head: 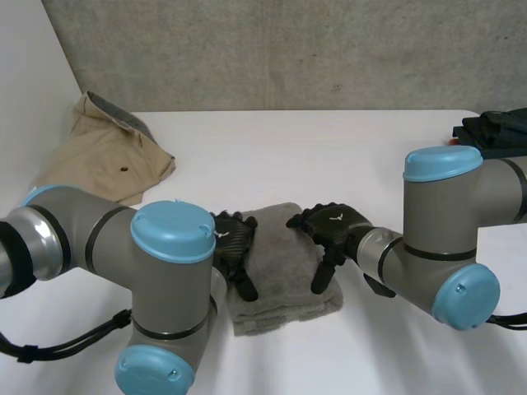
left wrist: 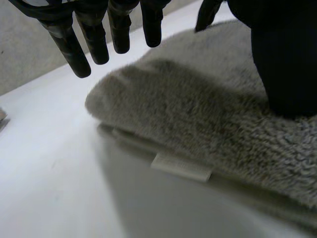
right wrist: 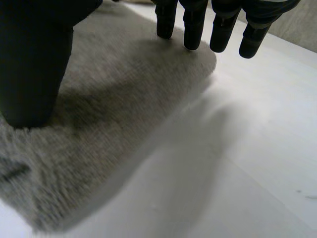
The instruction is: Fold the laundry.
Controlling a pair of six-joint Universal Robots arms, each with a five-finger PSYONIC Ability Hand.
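Head view — a folded grey towel (head: 284,263) lies on the white table (head: 329,148) near the middle of its front edge, with a black hand at each side.
The left hand (head: 233,247) sits over the towel's left edge and the right hand (head: 333,226) over its right edge. Left wrist view shows that hand's fingers (left wrist: 94,42) straight and slightly spread just above the towel's rounded fold, its thumb (left wrist: 282,59) resting on the pile. A small label (left wrist: 181,167) sticks out beneath the fold. Right wrist view is alike — straight fingers (right wrist: 193,25) side by side at the towel's corner, thumb (right wrist: 34,64) pressed on top. A beige garment (head: 107,156) lies at the table's far left corner, and a dark garment (head: 494,132) at its right edge.
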